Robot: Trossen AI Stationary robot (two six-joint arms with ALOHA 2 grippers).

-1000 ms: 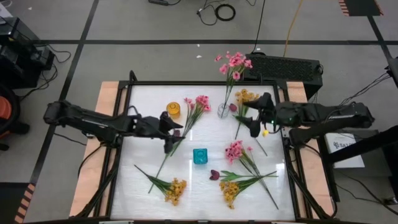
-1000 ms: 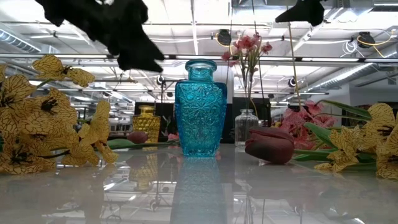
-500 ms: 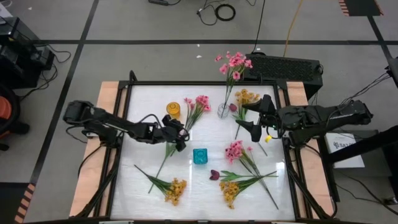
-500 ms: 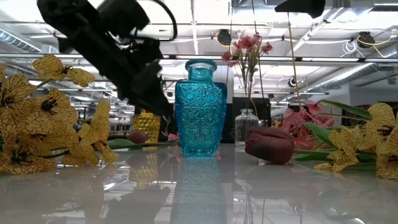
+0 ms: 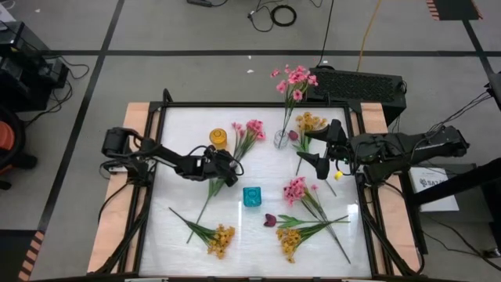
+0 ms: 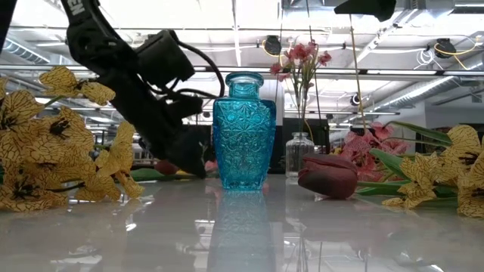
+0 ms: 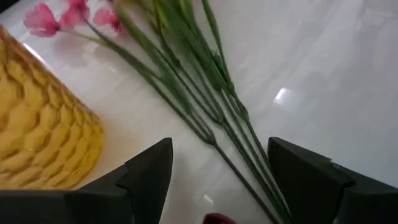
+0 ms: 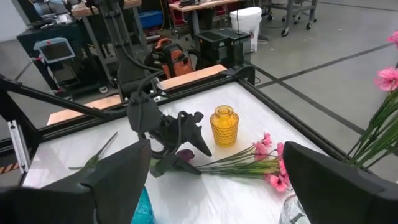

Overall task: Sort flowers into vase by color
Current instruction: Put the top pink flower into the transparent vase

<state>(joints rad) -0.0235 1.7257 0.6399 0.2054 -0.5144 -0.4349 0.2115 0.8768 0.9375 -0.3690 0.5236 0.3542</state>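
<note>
My left gripper (image 5: 227, 170) (image 6: 189, 157) is low over the table between the yellow vase (image 5: 218, 139) and the teal vase (image 5: 251, 197). It is open. In the left wrist view its fingers (image 7: 149, 174) stand on either side of the green stems (image 7: 211, 106) of a pink sprig (image 5: 249, 131) that lies flat on the table. A maroon bud (image 8: 185, 154) lies just under this gripper. My right gripper (image 5: 307, 160) (image 8: 214, 163) hovers open near the clear vase (image 5: 280, 139), which holds pink flowers (image 5: 294, 81).
Yellow sprigs lie near the front edge (image 5: 219, 237) (image 5: 291, 239). Another pink sprig (image 5: 296, 189) and a maroon bud (image 5: 270, 220) (image 6: 329, 175) lie right of the teal vase (image 6: 243, 132). Yellow blossoms (image 5: 309, 121) sit by the right gripper. Cables and a dark box (image 5: 360, 82) lie beyond the far edge.
My left gripper has come down from well above the table to just above its surface. It is now over the pink sprig's stems beside the teal vase. The flowers and vases have stayed in place.
</note>
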